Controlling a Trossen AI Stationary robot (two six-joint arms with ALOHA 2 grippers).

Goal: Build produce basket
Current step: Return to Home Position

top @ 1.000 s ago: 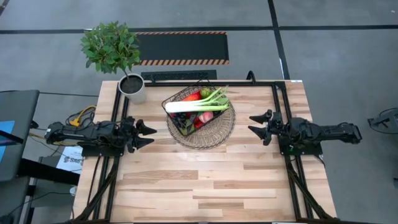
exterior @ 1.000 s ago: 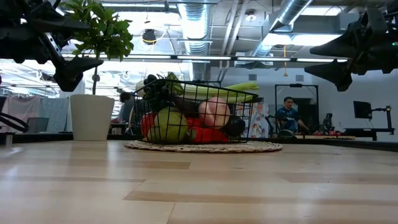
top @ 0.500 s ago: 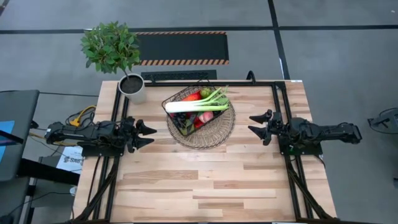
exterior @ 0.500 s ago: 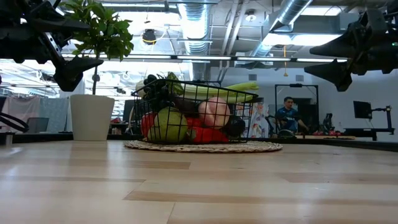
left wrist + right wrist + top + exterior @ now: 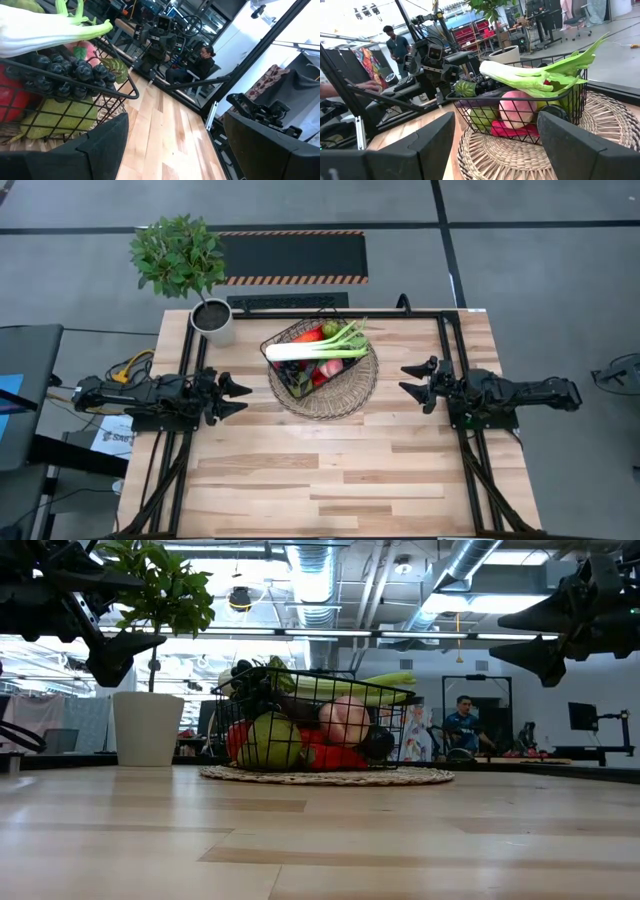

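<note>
The dark wire-mesh basket (image 5: 318,360) stands on a round woven tray (image 5: 330,395) at the table's far middle, filled with produce. A long white-green leek (image 5: 315,348) lies across its top; a green apple (image 5: 268,742), a peach (image 5: 345,720), red pieces and dark grapes (image 5: 60,75) sit inside. My left gripper (image 5: 240,397) is open and empty to the left of the basket, raised above the table. My right gripper (image 5: 408,379) is open and empty to its right, also raised.
A potted green plant (image 5: 205,280) in a white pot stands at the table's far left corner. The near half of the wooden table (image 5: 330,480) is bare. People show in the room beyond the table (image 5: 462,725).
</note>
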